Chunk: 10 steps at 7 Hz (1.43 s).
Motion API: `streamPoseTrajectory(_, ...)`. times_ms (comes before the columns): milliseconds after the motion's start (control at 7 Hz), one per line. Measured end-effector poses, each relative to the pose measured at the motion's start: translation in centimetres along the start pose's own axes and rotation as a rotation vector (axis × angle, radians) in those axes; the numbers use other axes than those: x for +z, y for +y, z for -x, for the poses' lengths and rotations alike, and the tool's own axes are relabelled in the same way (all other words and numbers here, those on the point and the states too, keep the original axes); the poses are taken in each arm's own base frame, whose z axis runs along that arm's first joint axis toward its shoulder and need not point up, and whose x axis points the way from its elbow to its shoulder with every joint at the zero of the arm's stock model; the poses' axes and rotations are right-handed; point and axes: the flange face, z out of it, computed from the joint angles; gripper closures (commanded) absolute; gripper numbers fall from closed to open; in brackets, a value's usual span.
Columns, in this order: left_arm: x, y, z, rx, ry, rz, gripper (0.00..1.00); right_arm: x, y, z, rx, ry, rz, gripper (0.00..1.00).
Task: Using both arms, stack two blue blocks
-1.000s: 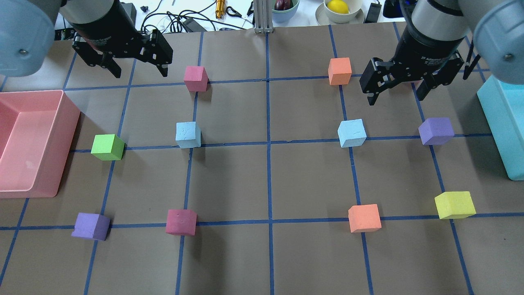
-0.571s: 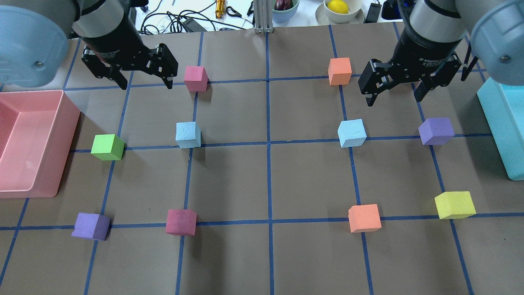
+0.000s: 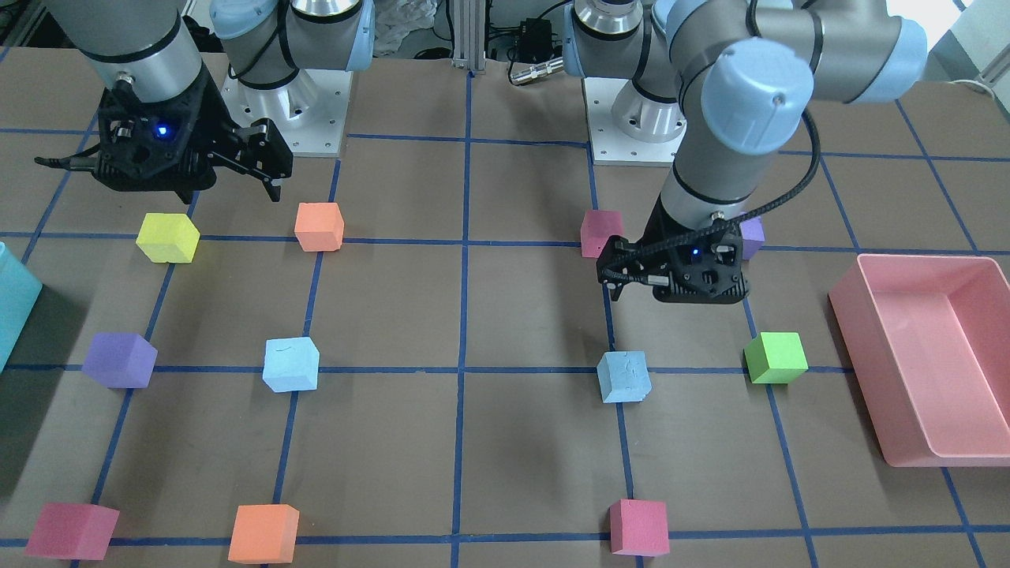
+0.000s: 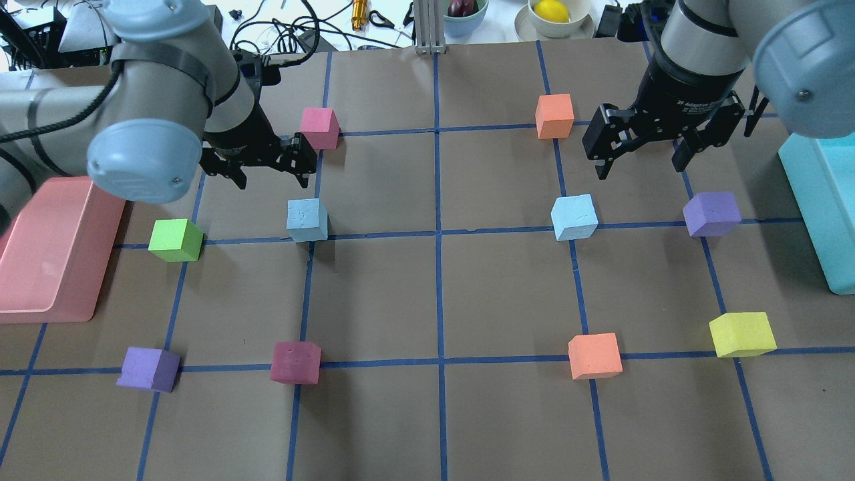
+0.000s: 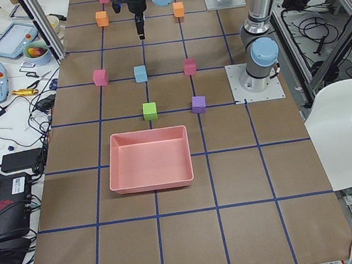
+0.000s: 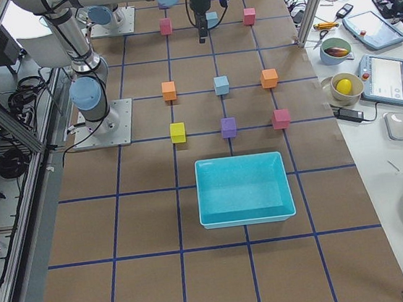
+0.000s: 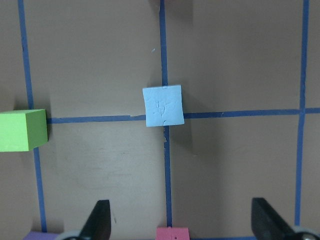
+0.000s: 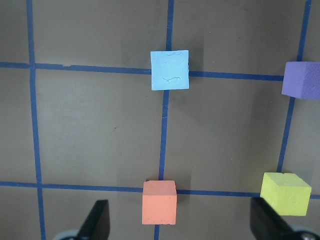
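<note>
Two pale blue blocks rest on the brown table, far apart. The left blue block sits on a tape crossing, also in the front view and the left wrist view. My left gripper is open and empty, hovering high above it without touching. The right blue block also shows in the front view and the right wrist view. My right gripper is open and empty, raised beside and above that block.
A pink bin stands at the left edge, a teal bin at the right. Around the blue blocks lie a green cube, pink cube, orange cube, purple cube, yellow cube and others.
My left arm has swung in and its gripper has moved toward the left blue block. My right gripper has shifted slightly. Both stay open. No block has moved.
</note>
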Motion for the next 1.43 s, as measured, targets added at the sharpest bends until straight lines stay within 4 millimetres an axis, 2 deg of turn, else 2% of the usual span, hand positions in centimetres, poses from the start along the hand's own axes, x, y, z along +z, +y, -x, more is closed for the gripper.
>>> streamPoseTrajectory(286,5.2,-0.9,0.0,-0.005,-0.003,0.038,0.0,5.1,-3.8,-0.3,-0.001,-0.006,0.058,0.0)
streamPoseTrajectory(571,9.2,-1.9,-0.1,0.001,-0.007,0.05,0.0,11.5,-9.7,-0.6,-0.01,-0.003,0.004,0.0)
streamPoseTrajectory(714,10.9,-2.4,-0.1,0.004,-0.008,0.054,0.0,14.8,-11.5,-0.7,-0.02,-0.005,0.009,0.0)
streamPoseTrajectory(857,12.3,-2.9,-0.1,0.006,-0.008,0.05,0.0,17.5,-12.2,-0.7,-0.052,-0.005,0.012,0.0)
streamPoseTrajectory(1000,13.5,-3.2,-0.1,0.008,-0.009,0.051,0.0,19.6,-12.1,-0.6,-0.091,-0.005,0.011,0.0)
streamPoseTrajectory(1286,14.7,-3.6,-0.1,0.011,-0.011,0.051,0.0,23.2,-10.7,-0.5,-0.114,-0.005,-0.001,0.0)
streamPoseTrajectory(1429,15.1,-3.9,0.0,0.012,-0.016,0.039,0.0,24.4,-9.9,-0.4,-0.113,-0.009,0.008,0.2)
